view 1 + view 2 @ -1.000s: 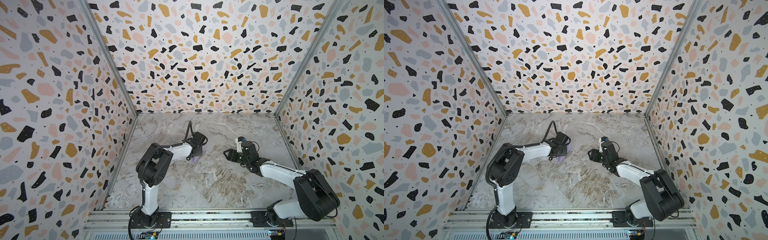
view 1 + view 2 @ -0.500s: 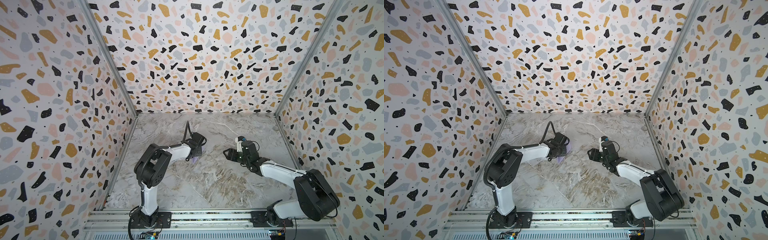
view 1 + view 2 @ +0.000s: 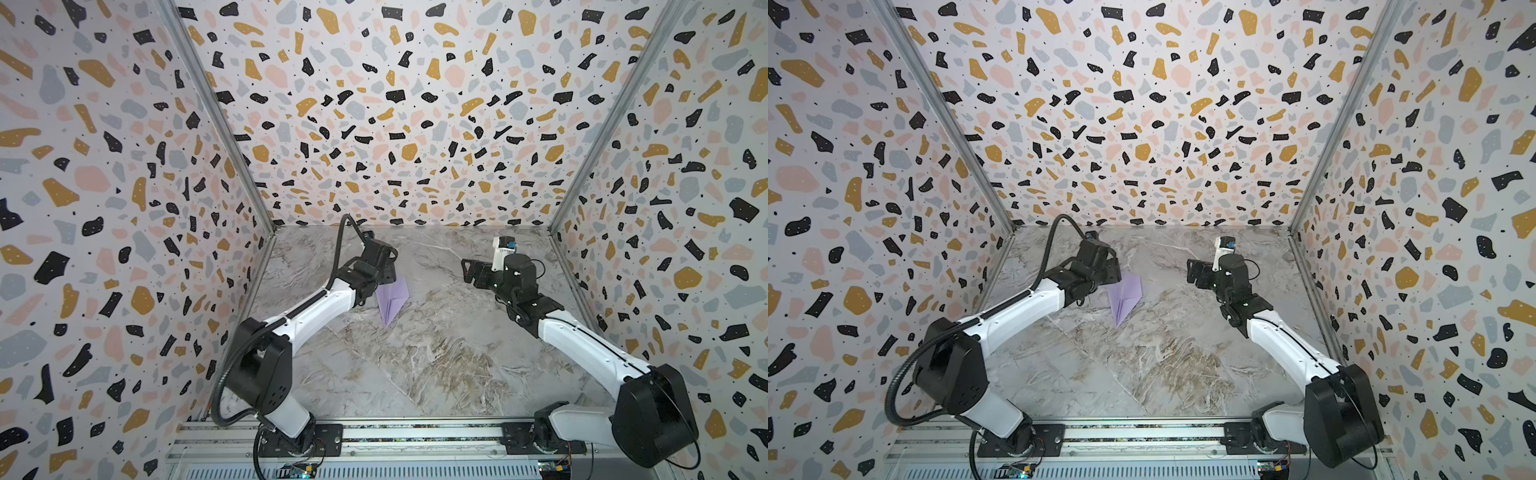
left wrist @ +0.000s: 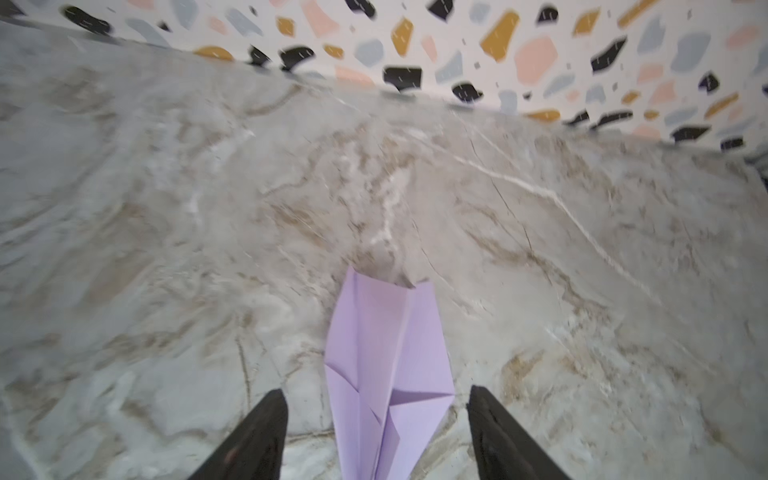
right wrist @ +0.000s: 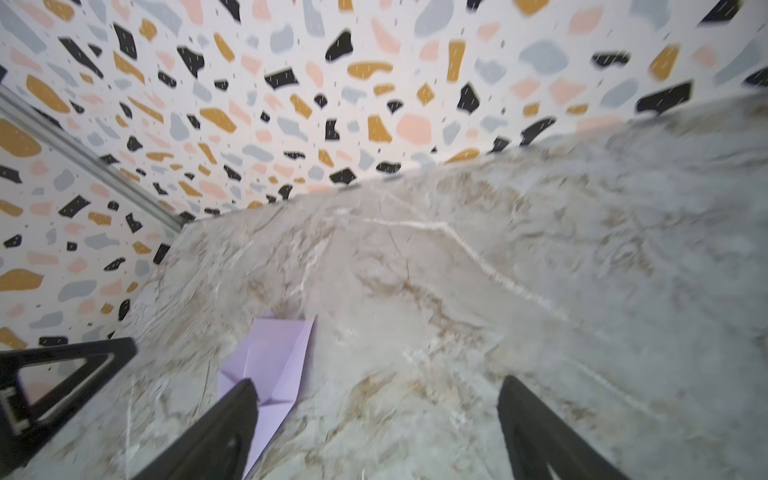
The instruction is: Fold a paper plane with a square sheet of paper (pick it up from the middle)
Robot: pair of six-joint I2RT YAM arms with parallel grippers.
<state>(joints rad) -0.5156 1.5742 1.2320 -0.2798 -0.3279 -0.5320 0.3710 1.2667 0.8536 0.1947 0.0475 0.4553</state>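
Paper plane point(image 3: 391, 300), pale lilac, folded into a narrow creased dart, lies flat on the grey marble-patterned tabletop point(image 3: 436, 365), its point toward the arm bases. Left tool point(image 4: 376, 392) stands wide open, one black finger point(image 4: 266, 432) on either side of the plane, gripping nothing. Right tool point(image 5: 377, 381) is also spread wide and empty, well apart from the plane. Terrazzo-print walls point(image 3: 374, 104) surround the tabletop.

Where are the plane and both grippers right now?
Plane point(image 3: 392, 299): in a top view, middle of its wings.
Left gripper point(image 4: 376, 395): left wrist view, midway between fingertips.
Right gripper point(image 5: 378, 381): right wrist view, midway between fingertips.
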